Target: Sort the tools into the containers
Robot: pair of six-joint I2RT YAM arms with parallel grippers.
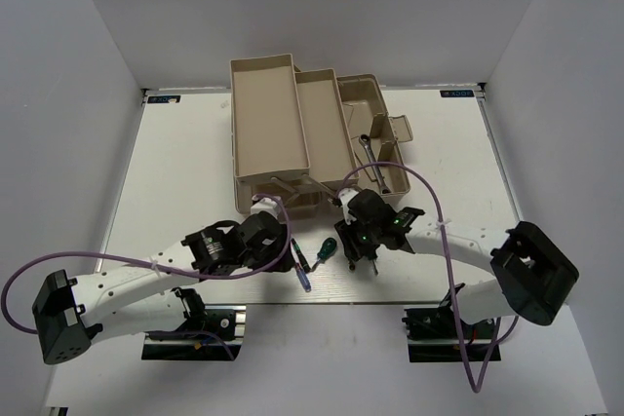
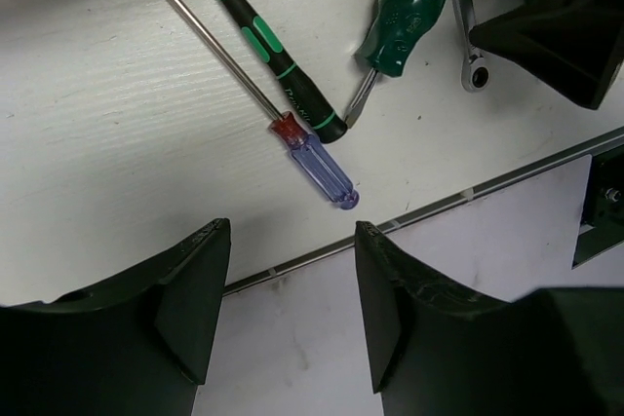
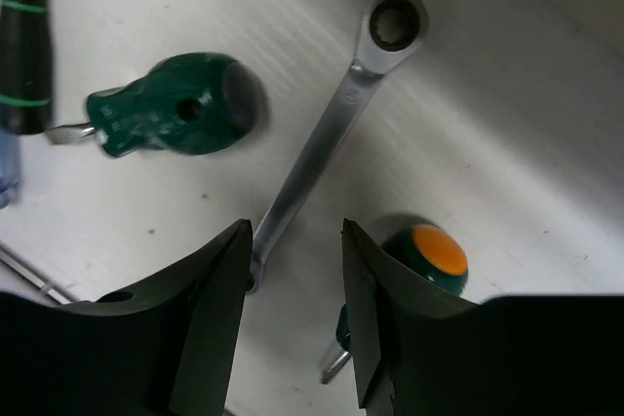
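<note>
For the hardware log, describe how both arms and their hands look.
The left arm and right arm both have white tubular links with boxy black joint housings, and a purple cable loops along each. The left hand and right hand are matte black, each with two broad, wedge-shaped fingers.

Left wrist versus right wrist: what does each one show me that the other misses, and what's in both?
Only the left wrist: the blue-handled screwdriver in full, Phillips tip included, and the table's edge rail. Only the right wrist: a second green screwdriver, with an orange cap, beside the right finger. Both: the stubby green screwdriver, the silver wrench and the black-and-green precision screwdriver.
</note>
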